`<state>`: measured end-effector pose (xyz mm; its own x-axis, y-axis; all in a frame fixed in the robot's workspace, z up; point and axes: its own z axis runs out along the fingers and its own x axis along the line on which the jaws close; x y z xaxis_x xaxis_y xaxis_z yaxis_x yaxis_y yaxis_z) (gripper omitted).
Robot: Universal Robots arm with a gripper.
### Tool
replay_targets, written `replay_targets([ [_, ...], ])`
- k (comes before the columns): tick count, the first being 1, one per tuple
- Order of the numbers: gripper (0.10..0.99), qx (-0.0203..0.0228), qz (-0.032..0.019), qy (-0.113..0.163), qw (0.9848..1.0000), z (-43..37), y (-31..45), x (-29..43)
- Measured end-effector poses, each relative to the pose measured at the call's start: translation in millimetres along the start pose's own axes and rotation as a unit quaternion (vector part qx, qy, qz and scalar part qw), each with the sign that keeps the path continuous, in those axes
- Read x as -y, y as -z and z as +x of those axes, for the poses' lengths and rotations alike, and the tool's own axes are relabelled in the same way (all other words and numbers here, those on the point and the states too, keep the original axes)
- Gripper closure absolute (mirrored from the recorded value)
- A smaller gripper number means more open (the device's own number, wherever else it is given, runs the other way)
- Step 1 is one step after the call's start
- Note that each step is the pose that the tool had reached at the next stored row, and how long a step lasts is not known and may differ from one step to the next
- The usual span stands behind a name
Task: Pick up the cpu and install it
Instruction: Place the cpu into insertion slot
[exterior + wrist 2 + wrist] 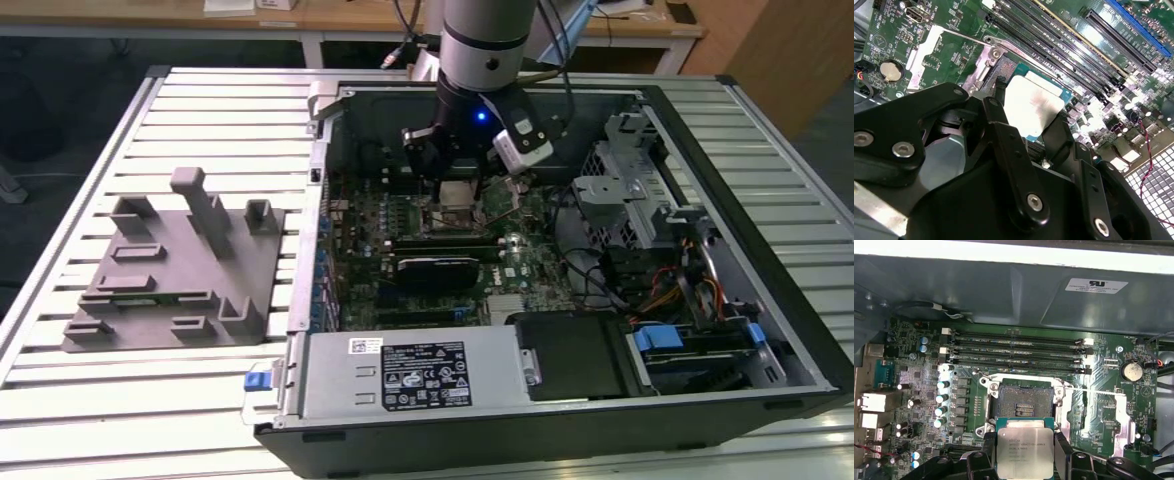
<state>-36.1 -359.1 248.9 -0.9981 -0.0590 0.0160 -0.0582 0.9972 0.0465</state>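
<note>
Nearly upright arm (pixel 483 40), gripper (pixel 1025 441) around cpu (pixel 1024 457).

Little can be read with certainty. A white sticker (pixel 1097 286) with small dark print sits on the case wall (pixel 1004 290) beside the motherboard (pixel 914 375). Faint etched lines cover the cpu (pixel 1024 452). A black label (pixel 424 372) lies on the power supply (pixel 327 390) beside the motherboard.

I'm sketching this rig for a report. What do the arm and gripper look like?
The arm is a silver-grey cylinder ending in a black wrist with a small blue light. A small pale box is mounted beside the wrist. The gripper is black, built of jointed link bars pinned with silver screws.
</note>
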Motion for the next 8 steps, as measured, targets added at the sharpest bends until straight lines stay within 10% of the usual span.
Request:
replay_targets([
  [8, 0.545, 0.0005, -0.0002, -0.010, 1.0000, -0.5, -0.1, 0.0],
])
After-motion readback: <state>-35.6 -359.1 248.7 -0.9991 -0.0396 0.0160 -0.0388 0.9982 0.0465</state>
